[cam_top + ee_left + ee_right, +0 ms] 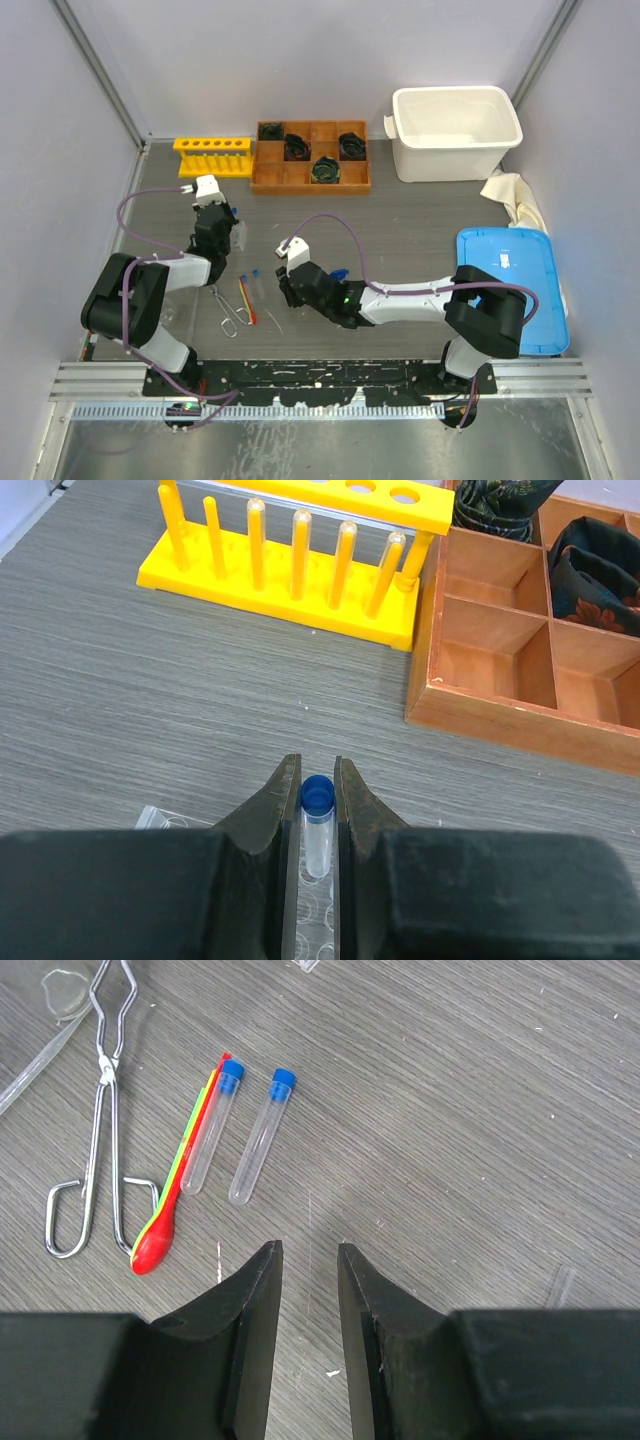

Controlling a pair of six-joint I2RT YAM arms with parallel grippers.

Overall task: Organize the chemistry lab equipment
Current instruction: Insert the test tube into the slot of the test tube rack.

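1. The left gripper (318, 772) is clamping a blue-capped test tube (318, 832) between its two fingers, with the blue cap pointing up.
2. This gripper is hovering over the grey table (150, 710). The yellow tube rack (290, 585) is standing ahead of it, apart from the held tube.
3. A clear plastic piece (165, 818) is lying on the table just below the left fingers. Its identity cannot be told.
4. A wooden compartment tray (430, 695) is sitting directly beside the rack, with dark rolled items (600, 570) occupying some of its compartments.
5. The right gripper (310, 1252) is standing open and holding nothing, with bare table showing between its fingers.
6. Ahead of the right gripper, one loose tube (212, 1125) is lying against the red-orange stick (160, 1230). A second loose tube (260, 1137) is lying just beside the first, parallel to it.
7. The metal tongs (100, 1110) are lying flat on the far side of the stick from the tubes, their looped end near the stick's rounded tip.
8. In the top view, a white tub (455, 130) is standing at the far right corner. A blue lid (550, 300) is lying along the right edge, and a cloth (515, 200) is lying between them.
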